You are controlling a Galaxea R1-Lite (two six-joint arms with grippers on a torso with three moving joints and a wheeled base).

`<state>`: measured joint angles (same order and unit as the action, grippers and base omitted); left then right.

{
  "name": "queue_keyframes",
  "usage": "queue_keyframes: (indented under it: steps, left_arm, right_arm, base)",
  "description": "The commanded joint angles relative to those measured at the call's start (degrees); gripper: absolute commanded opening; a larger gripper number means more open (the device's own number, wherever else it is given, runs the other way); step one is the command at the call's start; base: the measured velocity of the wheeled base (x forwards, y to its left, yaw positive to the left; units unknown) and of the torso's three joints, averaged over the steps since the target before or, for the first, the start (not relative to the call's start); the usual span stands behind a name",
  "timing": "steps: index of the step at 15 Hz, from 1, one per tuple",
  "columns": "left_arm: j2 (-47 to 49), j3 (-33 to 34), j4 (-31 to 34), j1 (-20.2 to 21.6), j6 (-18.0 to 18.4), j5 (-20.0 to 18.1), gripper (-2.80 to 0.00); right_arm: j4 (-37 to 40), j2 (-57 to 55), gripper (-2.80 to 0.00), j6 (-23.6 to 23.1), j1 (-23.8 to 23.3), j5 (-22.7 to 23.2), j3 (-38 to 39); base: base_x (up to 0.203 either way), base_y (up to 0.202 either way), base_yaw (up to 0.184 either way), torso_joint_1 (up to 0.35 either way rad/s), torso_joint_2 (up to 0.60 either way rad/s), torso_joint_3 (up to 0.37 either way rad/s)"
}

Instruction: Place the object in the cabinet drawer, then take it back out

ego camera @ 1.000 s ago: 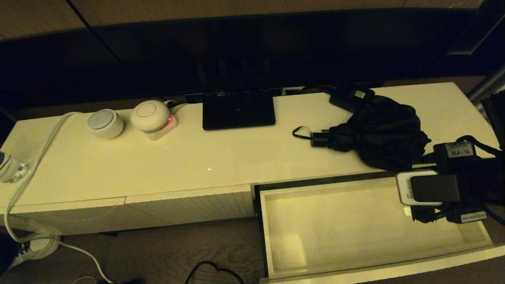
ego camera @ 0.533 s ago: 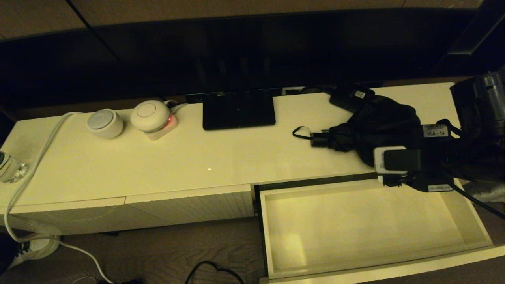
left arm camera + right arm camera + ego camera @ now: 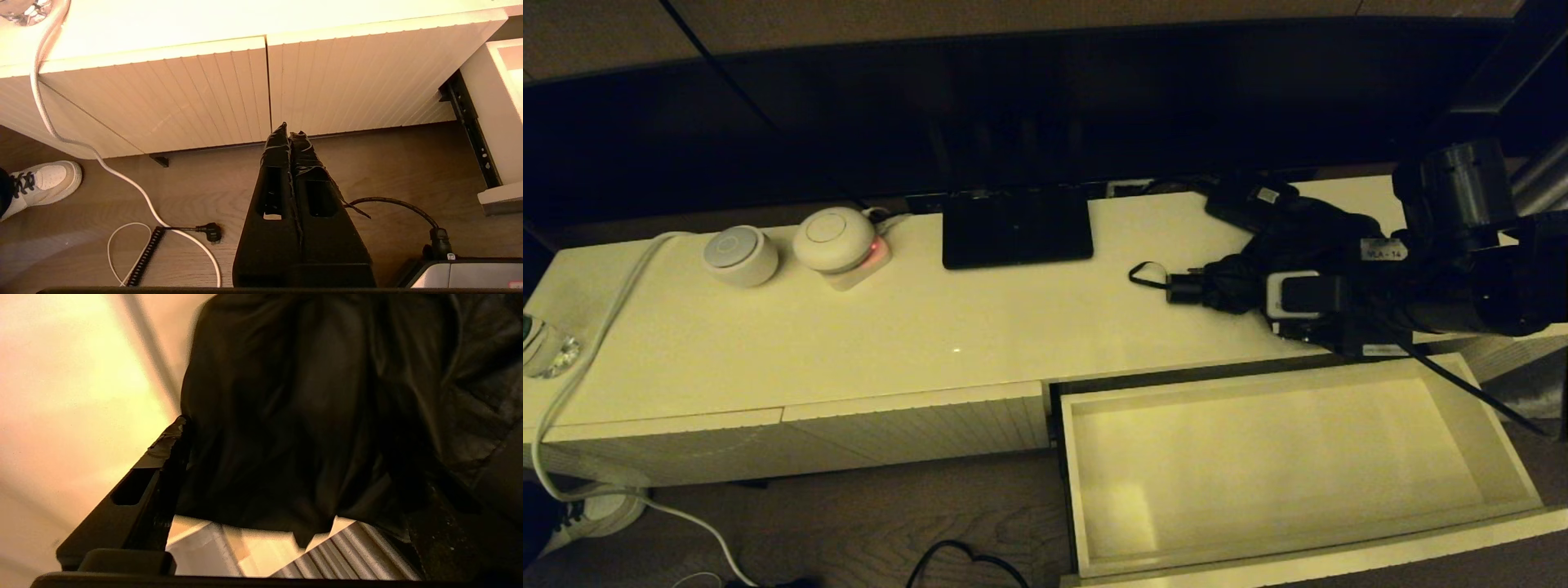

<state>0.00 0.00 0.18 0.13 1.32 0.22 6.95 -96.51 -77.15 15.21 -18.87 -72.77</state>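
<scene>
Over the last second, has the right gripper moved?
Yes. The right gripper went from over the open drawer down and back onto the umbrella on the cabinet top.

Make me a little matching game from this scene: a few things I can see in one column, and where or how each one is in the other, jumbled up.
Things:
1. black umbrella
2. drawer
3. left gripper
4. flat black stand

Descriptions:
A. pulled open, nothing inside
B. fingers shut, hanging over the floor by the ribbed cabinet front
C. at the back of the cabinet top, near the middle
D. lying on the cabinet top, with the right arm over it

Pairs: 1-D, 2-A, 3-B, 4-C
</scene>
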Motion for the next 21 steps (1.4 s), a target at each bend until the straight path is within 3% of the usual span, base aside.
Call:
queue_keyframes:
  steps: [1,9,10,14,21]
  left_arm:
    - [0.0,0.2,0.0,0.0,0.0,0.0,-2.80]
    - [0.0,0.2,0.0,0.0,0.0,0.0,-2.80]
    - [0.0,0.2,0.0,0.0,0.0,0.0,-2.80]
    - [0.0,0.2,0.0,0.0,0.0,0.0,-2.80]
    - [0.0,0.2,0.0,0.0,0.0,0.0,-2.80]
  right_arm:
    - [-1.7,-3.3,0.00,-0.5,-0.3,-0.1,-2.5]
    - [-2.1,-7.0,0.00,3.4,-0.7,-1.3,-5.0]
    - [-2.1,-7.0,-2.80,3.6,-0.7,-1.3,-5.2]
    - [-1.7,-7.4,-2.80,3.8,-0.6,-4.5,-5.6]
    - [-2.1,-6.9,-2.80,4.6,-0.3,-4.7,-3.4]
  base:
    - [0.000,0.000,0.000,0.000,0.00,0.000]
    - [0.000,0.000,0.000,0.000,0.00,0.000]
    - [0.000,0.000,0.000,0.000,0.00,0.000]
    - [0.000,0.000,0.000,0.000,0.00,0.000]
    - [0.000,0.000,0.000,0.000,0.00,0.000]
